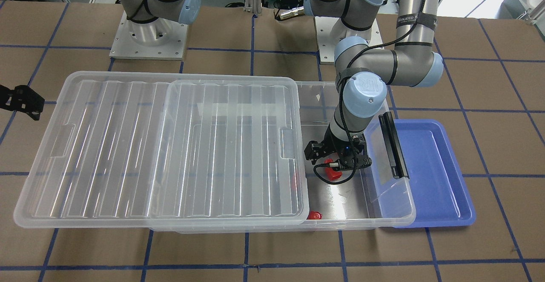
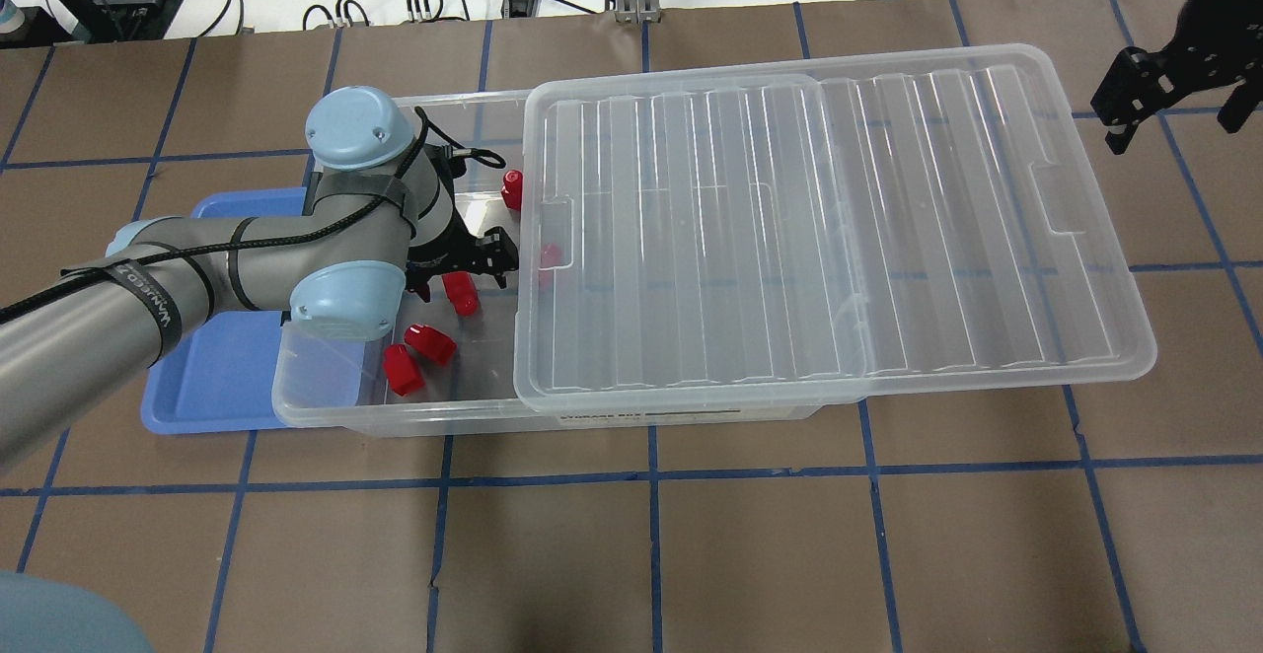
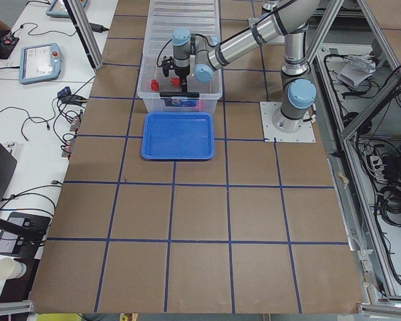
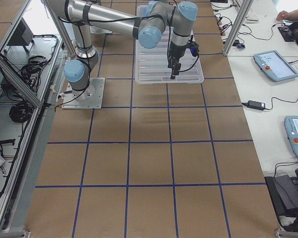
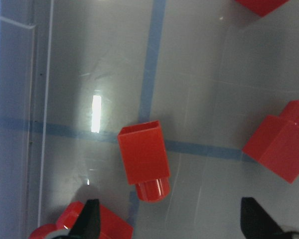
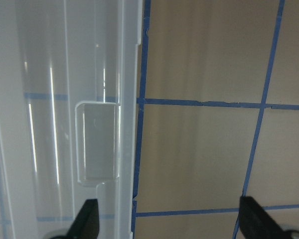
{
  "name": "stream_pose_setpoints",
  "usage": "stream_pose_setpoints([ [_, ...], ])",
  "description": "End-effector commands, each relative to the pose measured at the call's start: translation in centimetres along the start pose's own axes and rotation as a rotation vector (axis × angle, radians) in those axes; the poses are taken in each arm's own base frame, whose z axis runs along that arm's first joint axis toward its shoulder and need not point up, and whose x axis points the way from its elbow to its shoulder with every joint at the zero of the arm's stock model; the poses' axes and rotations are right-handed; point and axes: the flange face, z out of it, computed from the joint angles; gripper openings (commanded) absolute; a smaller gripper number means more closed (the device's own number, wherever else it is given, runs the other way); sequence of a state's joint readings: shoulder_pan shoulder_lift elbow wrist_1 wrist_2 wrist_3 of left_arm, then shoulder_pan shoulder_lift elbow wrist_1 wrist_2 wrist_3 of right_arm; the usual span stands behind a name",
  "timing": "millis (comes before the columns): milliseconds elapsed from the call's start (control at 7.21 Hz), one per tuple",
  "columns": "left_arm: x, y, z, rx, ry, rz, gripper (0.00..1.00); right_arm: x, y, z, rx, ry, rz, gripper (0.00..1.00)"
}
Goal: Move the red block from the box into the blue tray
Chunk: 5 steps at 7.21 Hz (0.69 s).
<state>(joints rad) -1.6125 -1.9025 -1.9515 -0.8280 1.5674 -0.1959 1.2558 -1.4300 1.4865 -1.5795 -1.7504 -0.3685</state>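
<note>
The left gripper (image 5: 172,221), jaws wide apart, hangs above the small red plastic block (image 5: 143,155) inside the big clear plastic box (image 2: 444,414).

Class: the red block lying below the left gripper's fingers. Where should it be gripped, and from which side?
Grip the red block across the two flat long sides of its body, straight down from above. It lies on its side, stud along the box floor, those sides facing the open fingers, bare floor beside each.
</note>
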Motion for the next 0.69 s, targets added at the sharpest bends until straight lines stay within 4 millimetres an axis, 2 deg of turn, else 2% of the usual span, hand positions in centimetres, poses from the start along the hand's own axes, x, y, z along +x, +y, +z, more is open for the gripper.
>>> stream_pose_setpoints([
  [0,-0.2,-0.7,1.6,0.034,0.003,-0.002,0.96,-0.4,0.9,-1.2,0.006,-0.013,0.011,1.0],
  [139,-0.7,-0.8,1.9,0.027,0.001,-0.01,0.96,-0.5,1.0,-1.1,-0.008,-0.023,0.005,1.0],
  [416,-1.6,-0.7,2.7,0.01,-0.003,-0.019,0.96,-0.1,0.9,-2.2,0.012,-0.01,0.015,1.0],
  [555,-1.7,-0.8,3.1,0.006,-0.003,-0.024,0.73,0.0,0.9,-2.4,0.012,-0.002,0.016,1.0],
])
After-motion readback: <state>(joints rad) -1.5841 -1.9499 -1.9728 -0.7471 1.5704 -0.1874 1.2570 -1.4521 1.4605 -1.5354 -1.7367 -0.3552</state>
